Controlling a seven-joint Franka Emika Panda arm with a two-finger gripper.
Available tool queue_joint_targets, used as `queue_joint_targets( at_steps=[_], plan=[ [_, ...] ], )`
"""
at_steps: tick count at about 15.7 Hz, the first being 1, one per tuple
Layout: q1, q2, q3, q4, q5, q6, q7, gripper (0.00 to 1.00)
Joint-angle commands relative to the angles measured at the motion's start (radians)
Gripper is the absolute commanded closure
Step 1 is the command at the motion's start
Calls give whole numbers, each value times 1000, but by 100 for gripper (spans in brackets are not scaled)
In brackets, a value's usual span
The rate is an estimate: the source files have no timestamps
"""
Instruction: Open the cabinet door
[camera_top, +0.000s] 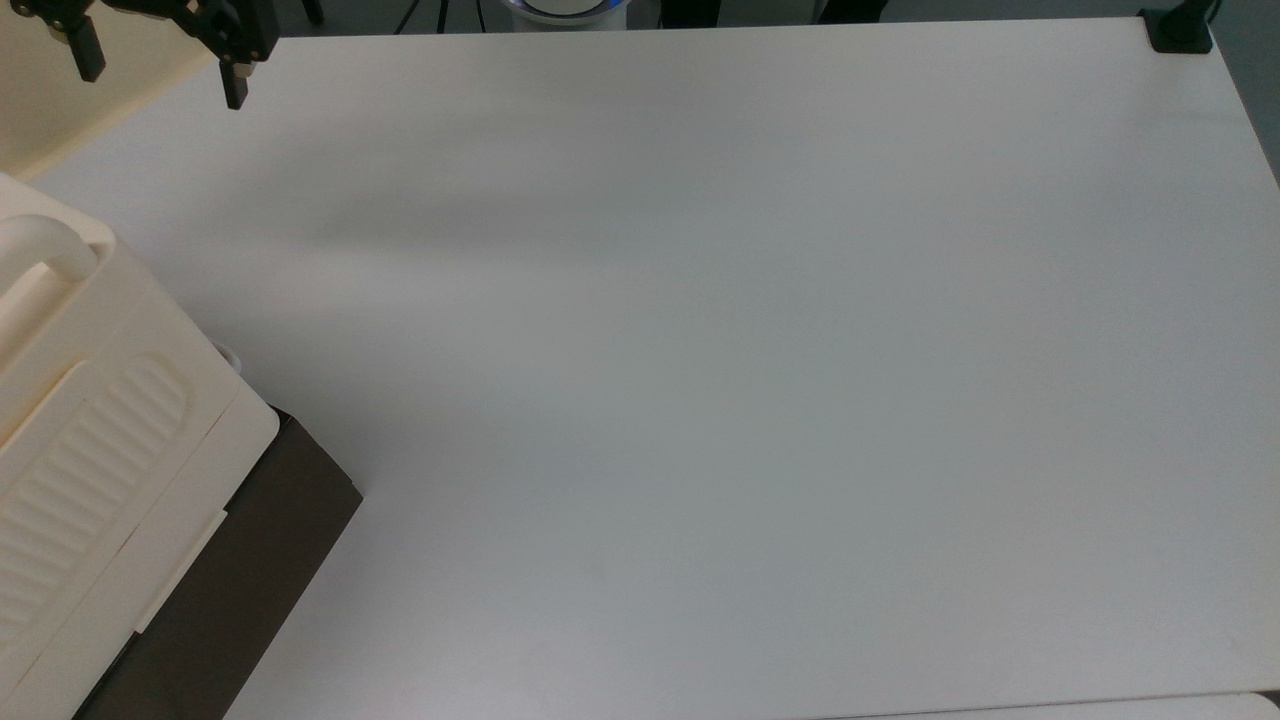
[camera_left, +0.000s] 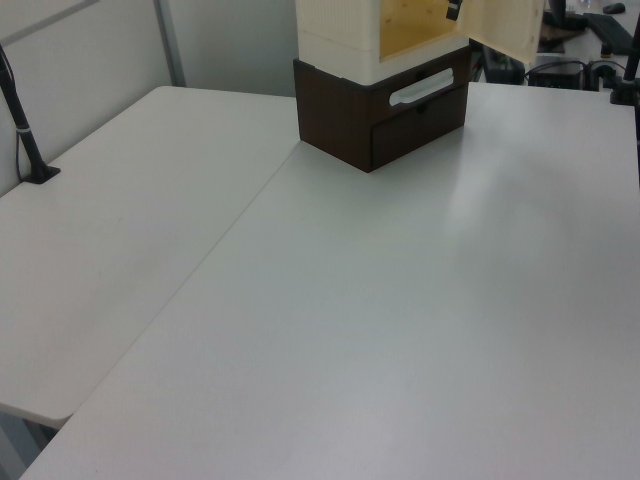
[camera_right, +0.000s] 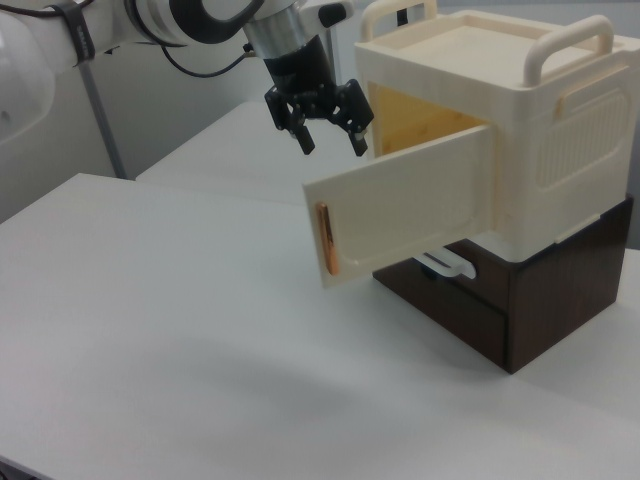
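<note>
The cabinet door (camera_right: 410, 215), a cream-tan panel with a brown strip at its free edge, stands swung wide open from the cream cabinet (camera_right: 545, 150). The yellow-tan inside shows behind it. My gripper (camera_right: 332, 146) hangs open just above and behind the door's free edge, with nothing between its fingers. In the top view the gripper (camera_top: 160, 85) is at the upper left corner, over the edge of the door (camera_top: 50, 110). In the left view the door (camera_left: 510, 28) juts out to the right of the cabinet (camera_left: 340, 25).
The cabinet sits on a dark brown base (camera_right: 520, 300) with a white drawer handle (camera_left: 420, 88). Its ribbed cream side panel (camera_top: 80, 470) faces up in the top view. The white table (camera_top: 700, 350) spreads wide to the top view's right. A black clamp (camera_top: 1180, 30) sits at its far corner.
</note>
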Motion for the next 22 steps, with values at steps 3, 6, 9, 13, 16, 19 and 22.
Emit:
queue_joint_targets(
  at_steps=[3, 6, 9, 13, 16, 19, 22],
  plan=[
    [61, -20, 52, -50, 20, -59, 132, 0],
    [61, -32, 133, -64, 10, -146, 176, 0],
    [78, -50, 167, -94, 10, -163, 221, 0],
    [115, -107, 163, -194, 7, -152, 241, 0],
    [185, -164, 108, -272, 10, -146, 250, 0],
    [245, -168, 49, -279, 10, -152, 250, 0],
    [238, -164, 49, -269, 12, -154, 250, 0]
  ],
)
